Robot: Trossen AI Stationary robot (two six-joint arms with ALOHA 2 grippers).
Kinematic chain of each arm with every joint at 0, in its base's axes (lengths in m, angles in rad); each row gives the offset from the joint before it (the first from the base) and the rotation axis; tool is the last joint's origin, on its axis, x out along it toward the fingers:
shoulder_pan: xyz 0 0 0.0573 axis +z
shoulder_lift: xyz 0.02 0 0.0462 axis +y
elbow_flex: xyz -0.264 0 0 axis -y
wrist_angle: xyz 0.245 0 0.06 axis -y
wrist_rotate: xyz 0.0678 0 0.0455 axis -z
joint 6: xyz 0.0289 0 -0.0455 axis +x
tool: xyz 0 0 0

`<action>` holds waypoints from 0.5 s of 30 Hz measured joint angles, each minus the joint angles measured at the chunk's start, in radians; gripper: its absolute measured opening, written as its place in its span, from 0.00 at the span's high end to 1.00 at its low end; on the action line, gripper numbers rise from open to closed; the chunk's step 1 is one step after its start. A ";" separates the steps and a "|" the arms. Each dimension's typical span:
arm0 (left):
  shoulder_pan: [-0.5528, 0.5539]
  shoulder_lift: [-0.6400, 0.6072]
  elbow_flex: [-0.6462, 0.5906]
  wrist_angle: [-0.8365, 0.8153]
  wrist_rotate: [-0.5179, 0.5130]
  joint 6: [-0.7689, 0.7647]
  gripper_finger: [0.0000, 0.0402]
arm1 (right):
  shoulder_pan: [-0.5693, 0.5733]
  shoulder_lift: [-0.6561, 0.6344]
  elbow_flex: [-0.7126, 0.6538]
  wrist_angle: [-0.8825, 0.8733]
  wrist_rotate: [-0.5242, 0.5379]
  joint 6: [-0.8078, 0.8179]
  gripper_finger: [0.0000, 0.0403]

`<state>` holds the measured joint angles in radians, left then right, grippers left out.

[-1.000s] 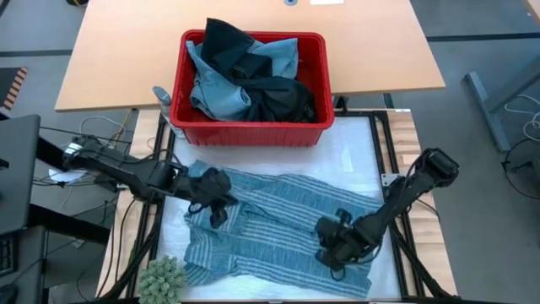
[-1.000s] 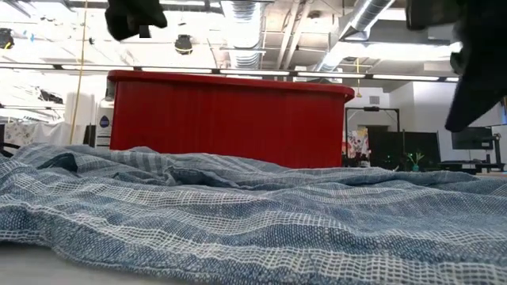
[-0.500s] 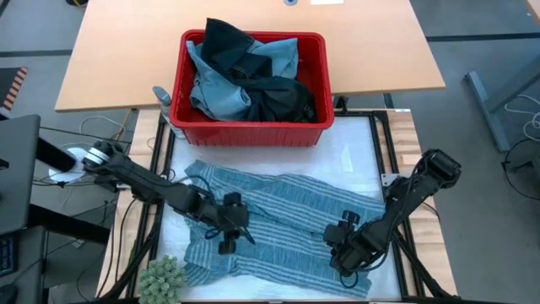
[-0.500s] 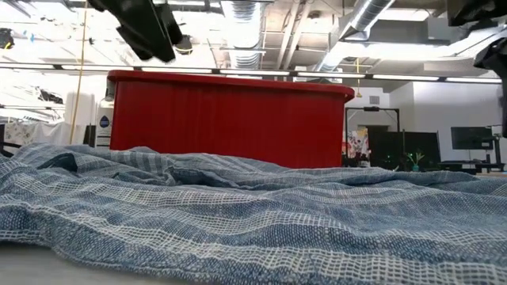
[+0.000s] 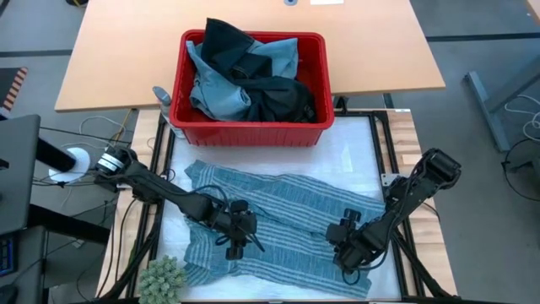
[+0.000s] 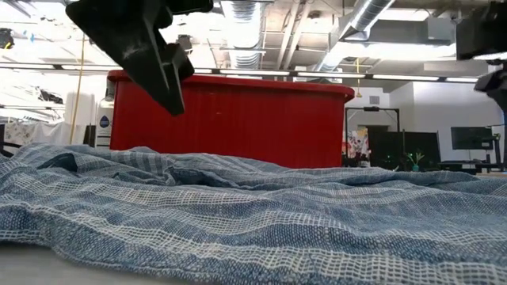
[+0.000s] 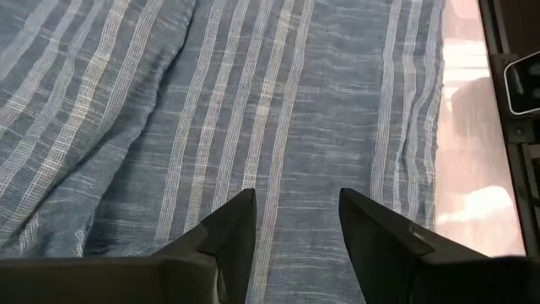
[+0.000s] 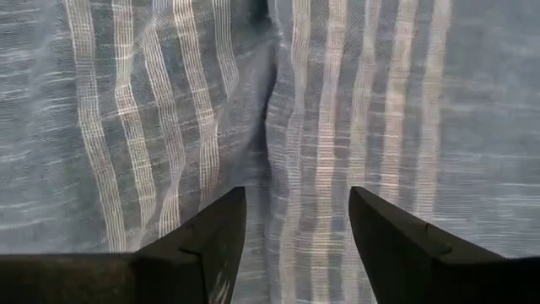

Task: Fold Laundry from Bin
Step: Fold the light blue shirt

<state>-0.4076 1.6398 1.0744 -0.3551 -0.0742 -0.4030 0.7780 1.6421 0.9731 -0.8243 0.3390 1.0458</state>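
A grey-blue striped garment (image 5: 278, 221) lies spread on the white work surface, its folds filling the low view (image 6: 238, 214). Behind it stands the red bin (image 5: 179, 101), holding light blue cloth (image 5: 221, 89) and dark cloth (image 5: 278, 97) piled above the rim. My left gripper (image 5: 238, 241) hangs open over the garment's left half, pointing down at its stripes (image 7: 297, 207). My right gripper (image 5: 348, 253) is open over the garment's right half (image 8: 297, 203). Neither has cloth between its fingers. In the low view the left gripper (image 6: 162, 67) is clear above the cloth.
A green spiky ball (image 5: 162, 277) sits at the near left corner of the garment. A white bottle (image 6: 104, 131) stands left of the bin. Black frame rails (image 5: 384, 143) border the work surface. A wooden table (image 5: 110, 51) lies beyond the bin.
My left gripper has moved down and toward the table's right and near edge, from the garment's left edge to a spot over its left half. My right gripper has shifted a little toward the right edge. The striped garment lies as before.
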 joint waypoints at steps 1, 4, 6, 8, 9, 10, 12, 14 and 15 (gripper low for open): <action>0.000 0.000 0.000 0.004 0.000 -0.001 0.60 | -0.001 0.000 -0.005 0.010 0.000 0.000 0.42; 0.000 0.000 0.000 0.008 0.000 -0.001 0.60 | -0.005 0.000 -0.020 0.017 0.001 -0.002 0.42; 0.000 0.000 0.000 0.008 -0.001 -0.001 0.60 | -0.010 0.000 -0.031 0.038 0.001 -0.008 0.42; 0.000 0.000 0.000 0.008 -0.001 -0.001 0.60 | -0.015 0.000 -0.046 0.061 0.002 -0.008 0.42; 0.000 0.000 0.000 0.007 -0.001 -0.001 0.60 | -0.017 0.000 -0.054 0.059 0.003 -0.007 0.42; 0.000 0.000 0.000 0.007 -0.002 -0.001 0.60 | -0.022 0.000 -0.063 0.053 0.003 -0.003 0.42; 0.000 0.000 0.000 0.009 -0.003 -0.001 0.60 | -0.030 0.000 -0.068 0.035 0.002 -0.001 0.46; 0.000 0.000 0.000 0.011 -0.014 -0.001 0.60 | -0.042 0.000 -0.067 0.028 -0.001 -0.007 0.53; 0.000 0.000 0.000 0.011 -0.020 -0.001 0.60 | -0.048 0.000 -0.067 0.021 -0.004 -0.008 0.59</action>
<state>-0.4072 1.6398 1.0744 -0.3443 -0.0939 -0.4036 0.7297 1.6418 0.9058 -0.8031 0.3346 1.0380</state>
